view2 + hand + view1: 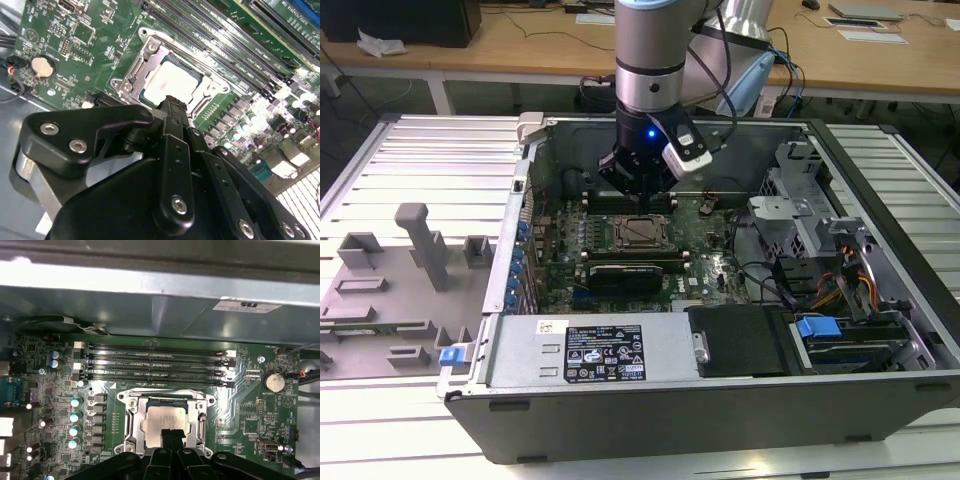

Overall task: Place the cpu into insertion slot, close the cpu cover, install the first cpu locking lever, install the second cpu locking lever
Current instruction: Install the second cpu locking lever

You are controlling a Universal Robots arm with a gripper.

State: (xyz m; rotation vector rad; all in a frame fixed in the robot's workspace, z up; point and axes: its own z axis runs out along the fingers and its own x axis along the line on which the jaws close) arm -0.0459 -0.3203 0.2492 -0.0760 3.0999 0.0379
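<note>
Hanging inside the open computer case (pixel 650 420), the gripper (pixel 638 188) is held directly above the socket (pixel 642 232) near the middle of the green board (pixel 715 262). The relation that matters is seen in both wrist views: the fingertips (pixel 172 436) are brought together over one edge of the chip (pixel 162 424), so the chip lies straight below and slightly ahead of them. Whether the tips actually touch it cannot be told. Nothing is clamped between them.

Taken from the exterior view's left to its right, a grey plastic parts tray (pixel 380 300) is passed first, then the case wall, then the socket, then the drive cage (pixel 820 240).

The chip is seated flat in the socket, square, with a pale, matte metal face. A thin silver cover frame (pixel 137 62) of stamped, shiny metal is seen around it. Long black memory slots (pixel 155 365) run parallel beyond the socket.
</note>
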